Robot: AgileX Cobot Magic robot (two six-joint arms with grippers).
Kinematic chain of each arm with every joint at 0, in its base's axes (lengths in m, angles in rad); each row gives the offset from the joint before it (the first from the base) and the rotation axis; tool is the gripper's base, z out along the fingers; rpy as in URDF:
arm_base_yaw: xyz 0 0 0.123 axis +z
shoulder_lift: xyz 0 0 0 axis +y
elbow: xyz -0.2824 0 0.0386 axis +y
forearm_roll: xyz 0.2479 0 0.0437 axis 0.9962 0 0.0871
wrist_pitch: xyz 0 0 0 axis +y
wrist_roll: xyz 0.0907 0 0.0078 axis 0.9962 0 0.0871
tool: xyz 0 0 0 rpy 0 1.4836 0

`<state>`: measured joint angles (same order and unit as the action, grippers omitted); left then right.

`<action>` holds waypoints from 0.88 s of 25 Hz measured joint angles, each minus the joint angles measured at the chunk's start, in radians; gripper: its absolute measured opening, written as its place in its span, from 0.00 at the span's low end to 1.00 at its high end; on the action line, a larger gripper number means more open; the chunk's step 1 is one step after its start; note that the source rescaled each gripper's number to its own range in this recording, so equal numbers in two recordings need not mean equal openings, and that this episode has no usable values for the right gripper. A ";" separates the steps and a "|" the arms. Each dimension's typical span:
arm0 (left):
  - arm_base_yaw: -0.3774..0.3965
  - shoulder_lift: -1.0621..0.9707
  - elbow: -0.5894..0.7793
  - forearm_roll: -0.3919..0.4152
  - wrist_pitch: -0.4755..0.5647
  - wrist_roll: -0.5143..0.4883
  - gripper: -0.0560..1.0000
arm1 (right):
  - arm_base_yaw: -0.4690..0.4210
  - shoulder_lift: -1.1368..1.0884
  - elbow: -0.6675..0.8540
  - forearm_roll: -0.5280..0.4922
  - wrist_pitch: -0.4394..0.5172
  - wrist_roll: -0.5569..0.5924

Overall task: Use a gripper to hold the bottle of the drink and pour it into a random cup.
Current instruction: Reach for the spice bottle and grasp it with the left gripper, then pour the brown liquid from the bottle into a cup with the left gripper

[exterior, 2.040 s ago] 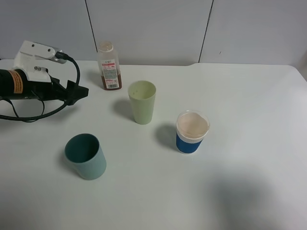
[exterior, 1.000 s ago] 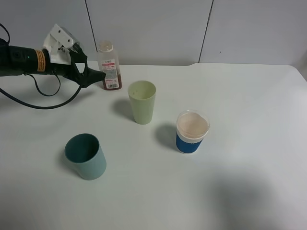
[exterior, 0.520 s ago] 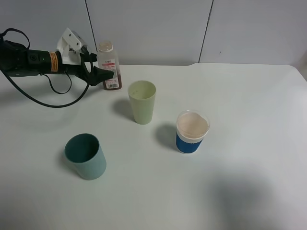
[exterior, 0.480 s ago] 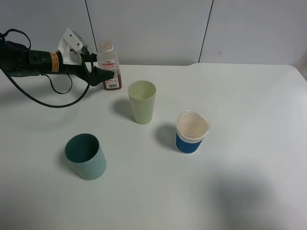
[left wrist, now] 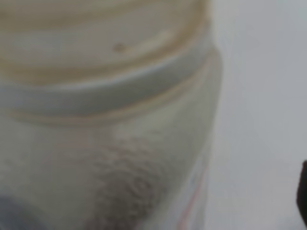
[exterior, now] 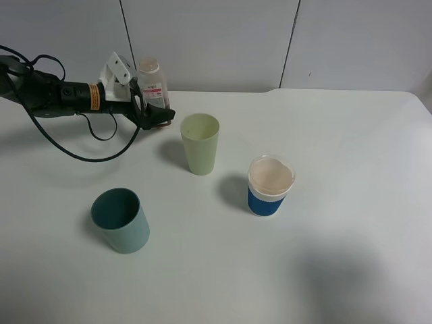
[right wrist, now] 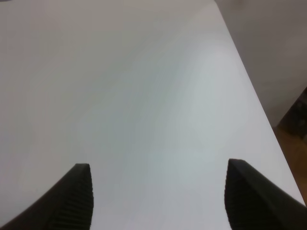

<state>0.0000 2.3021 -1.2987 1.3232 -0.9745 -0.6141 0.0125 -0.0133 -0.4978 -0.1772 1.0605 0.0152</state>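
The bottle stands upright at the back left of the table, pale cap on top, brown liquid low inside. My left gripper reaches in from the left at the bottle's lower half, open, with one black finger in front of the label. In the left wrist view the bottle fills the frame, blurred, and a sliver of finger shows at the edge. The pale green cup stands upright just right of the bottle and nearer. My right gripper is open over bare table.
A squat dark teal cup stands at the front left. A white cup with a blue band stands right of the green cup. A black cable loops on the table in front of the left arm. The right wrist view shows the table's edge.
The left arm has swung right and lowered, bringing its open fingers from beside the bottle to around its lower part. The bottle and cups have not moved.
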 joint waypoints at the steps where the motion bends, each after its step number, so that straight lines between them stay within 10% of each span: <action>1: 0.000 0.005 0.000 -0.006 -0.001 0.015 1.00 | 0.000 0.000 0.000 0.000 0.000 0.000; 8: 0.000 0.021 0.000 -0.018 -0.002 0.040 0.93 | 0.000 0.000 0.000 0.000 0.000 0.000; 14: 0.000 0.024 0.000 -0.019 0.017 -0.023 0.07 | 0.000 0.000 0.000 0.000 0.000 0.000; 22: 0.000 0.024 -0.006 -0.022 0.034 -0.055 0.08 | 0.000 0.000 0.000 0.000 0.000 0.000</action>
<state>0.0000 2.3263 -1.3052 1.3012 -0.9403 -0.6690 0.0125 -0.0133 -0.4978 -0.1772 1.0605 0.0152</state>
